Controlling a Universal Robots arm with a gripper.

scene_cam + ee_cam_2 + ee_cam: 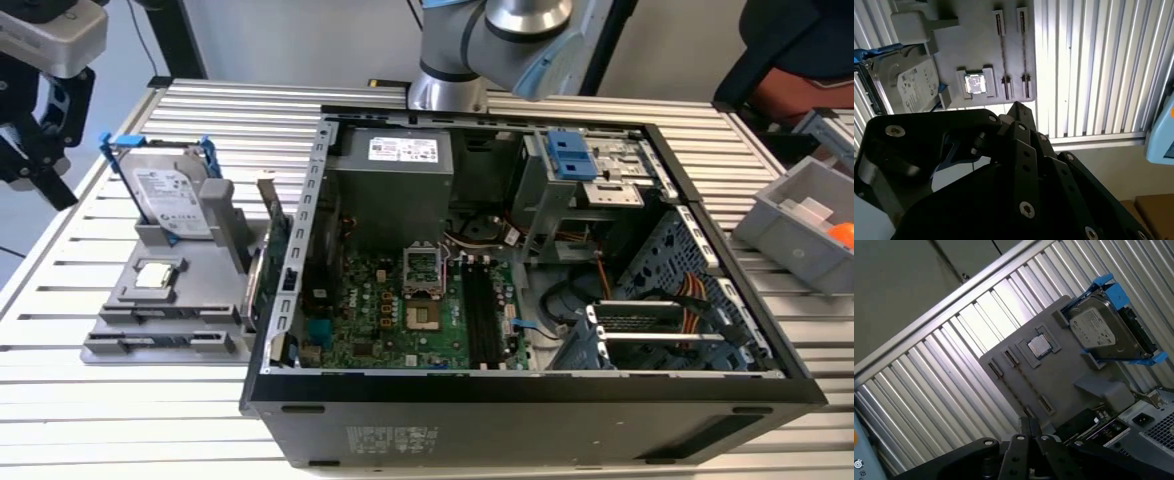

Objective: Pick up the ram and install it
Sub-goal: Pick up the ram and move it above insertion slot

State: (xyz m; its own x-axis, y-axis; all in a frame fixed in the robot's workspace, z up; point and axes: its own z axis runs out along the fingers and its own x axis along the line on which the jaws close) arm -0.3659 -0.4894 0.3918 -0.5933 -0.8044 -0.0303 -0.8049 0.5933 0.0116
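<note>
My gripper (48,185) hangs at the exterior view's far left, above the table and left of the grey parts holder (147,330). In both wrist views its black fingers meet at the tips (1015,107) (1027,423), shut with nothing between them. Below the gripper, the holder (979,45) (1054,375) has two narrow stick slots (1013,50) that each hold a thin ram stick. The long black memory slots (481,310) run along the motherboard (387,310) inside the open computer case (534,385). Whether a stick sits in them is unclear.
On the holder are a square processor chip (158,275) (974,83) (1040,346) and an upright silver hard drive with blue clips (171,200) (1101,330). A green card with a metal bracket (274,270) stands between holder and case. A grey bin (801,225) sits at the right.
</note>
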